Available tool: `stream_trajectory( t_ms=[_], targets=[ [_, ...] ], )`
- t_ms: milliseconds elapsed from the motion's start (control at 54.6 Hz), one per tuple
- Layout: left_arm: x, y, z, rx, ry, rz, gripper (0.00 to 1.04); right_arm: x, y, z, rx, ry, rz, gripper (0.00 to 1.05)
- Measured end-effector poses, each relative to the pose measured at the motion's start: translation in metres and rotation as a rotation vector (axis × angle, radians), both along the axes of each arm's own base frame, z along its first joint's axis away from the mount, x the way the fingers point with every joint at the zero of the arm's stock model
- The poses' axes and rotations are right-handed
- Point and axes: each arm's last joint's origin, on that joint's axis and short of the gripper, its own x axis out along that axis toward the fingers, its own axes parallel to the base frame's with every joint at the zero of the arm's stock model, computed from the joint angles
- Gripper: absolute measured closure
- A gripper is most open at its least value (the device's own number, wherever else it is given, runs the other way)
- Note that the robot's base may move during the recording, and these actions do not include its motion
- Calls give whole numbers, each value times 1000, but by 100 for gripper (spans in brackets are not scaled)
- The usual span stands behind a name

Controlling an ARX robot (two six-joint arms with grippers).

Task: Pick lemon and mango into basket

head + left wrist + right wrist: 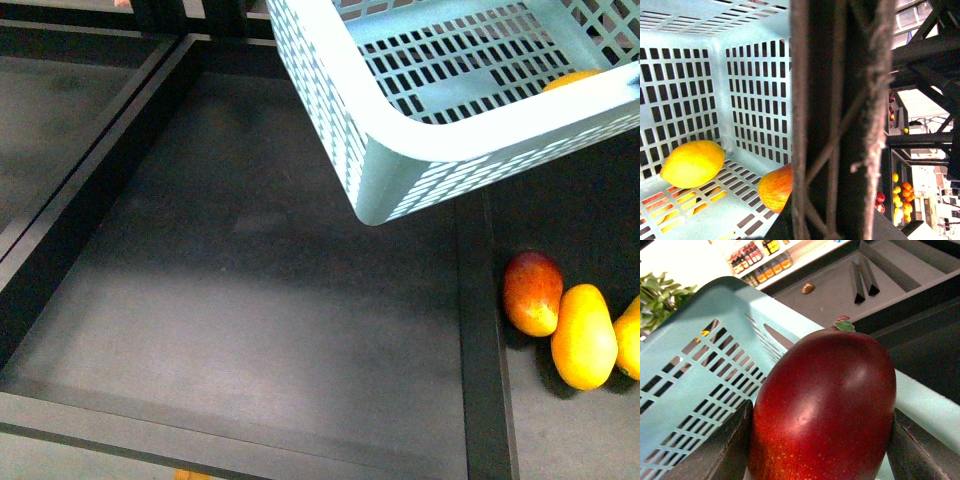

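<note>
The pale turquoise basket hangs tilted at the upper right of the front view, above the black shelf. Neither arm shows there. In the left wrist view my left gripper is shut on the basket's brown cord-wrapped swing handle. Below it, inside the basket, lie the yellow lemon and an orange-red fruit. In the right wrist view my right gripper is shut on the dark red mango, with a dark finger on each side. It is right beside the basket's rim.
A wide black shelf tray lies under the basket, with a raised divider on its right. Beyond the divider lie a red-orange mango and two yellow ones. Distant fruit shelves show past the handle.
</note>
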Motion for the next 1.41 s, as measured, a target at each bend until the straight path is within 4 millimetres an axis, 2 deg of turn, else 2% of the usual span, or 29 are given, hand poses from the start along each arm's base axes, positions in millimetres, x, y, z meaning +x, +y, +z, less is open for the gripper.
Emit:
stream_trajectory(
  t_ms=[146,329,384,494,714,860,970,1025,1080,1098,1135,1153,1189,1244,1281,1409],
  targets=[
    [-2,-3,0,-2,2,-9,100,2,-13,-3,89,-24,-14,41],
    [-2,-2,0,-1,1,-4,100,3,-18,-6,164,-34,-9,41],
    [-1,-1,0,1,-1,4,100,4,-18,-6,169,-34,-7,32],
    [-1,-1,0,4,-3,6,100,4,-19,-5,186,-47,9,8],
    [-1,-1,0,0,0,-1,100,-2,-25,0,199,-60,26,9],
    [-1,-1,0,2,-1,4,100,-31,-37,12,171,-84,20,9],
    [-1,-1,0,3,-3,8,100,-78,-54,25,59,-67,-110,9],
    [-1,-1,0,3,-2,7,100,-103,-55,33,-23,-46,-195,9],
    [-1,-1,0,1,-1,4,100,-117,-53,42,-63,-74,-210,9],
    [-1,-1,0,1,0,2,100,-120,-53,44,-77,-84,-201,9],
    [-1,-1,0,-1,1,1,100,-126,-52,49,-169,-115,-70,17],
    [-1,-1,0,-2,1,0,100,-130,-47,44,-249,-120,28,23],
    [-1,-1,0,-2,2,0,100,-133,-42,34,-315,-111,124,30],
    [-1,-1,0,-1,2,0,100,-136,-37,23,-362,-95,162,37],
    [-1,-1,0,-2,2,0,100,-140,-33,11,-393,-76,170,46],
    [-1,-1,0,0,0,6,100,-150,-25,-6,-431,-67,164,65]
  ],
)
